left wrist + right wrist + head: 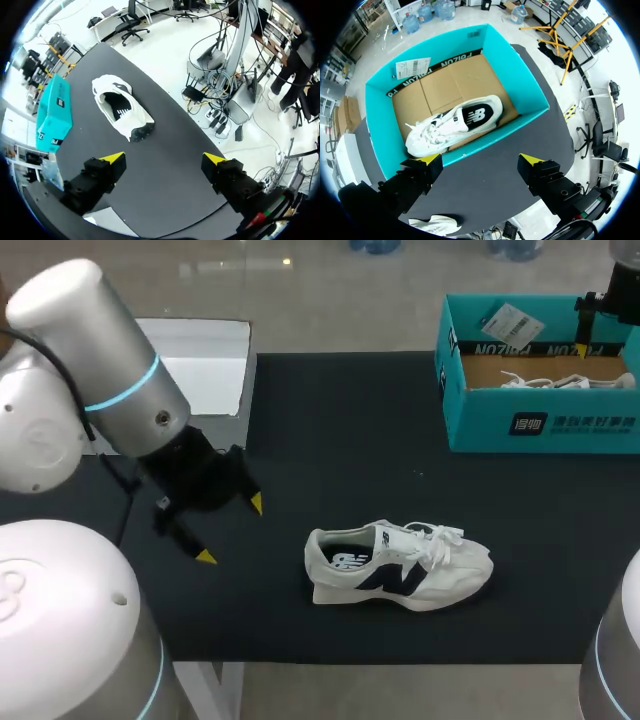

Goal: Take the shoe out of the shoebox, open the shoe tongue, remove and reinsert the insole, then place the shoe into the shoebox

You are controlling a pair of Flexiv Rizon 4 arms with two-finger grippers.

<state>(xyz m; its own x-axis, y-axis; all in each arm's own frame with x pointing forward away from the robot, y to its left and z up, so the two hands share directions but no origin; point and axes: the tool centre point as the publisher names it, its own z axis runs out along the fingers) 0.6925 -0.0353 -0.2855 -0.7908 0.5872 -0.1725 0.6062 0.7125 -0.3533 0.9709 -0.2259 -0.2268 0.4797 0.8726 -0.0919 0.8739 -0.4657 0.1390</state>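
Note:
A white shoe with a navy side mark lies on its sole on the black mat, toe to the right, its insole showing. My left gripper hangs open to the left of its heel, apart from it. From the left wrist the shoe is ahead of the open gripper. The teal shoebox stands at the back right with a second white shoe inside. My right gripper is open above the box's near wall, looking down on that shoe.
An open white box lies at the table's back left, beside the mat. A paper tag hangs on the teal box's far wall. The mat's front edge runs just below the shoe.

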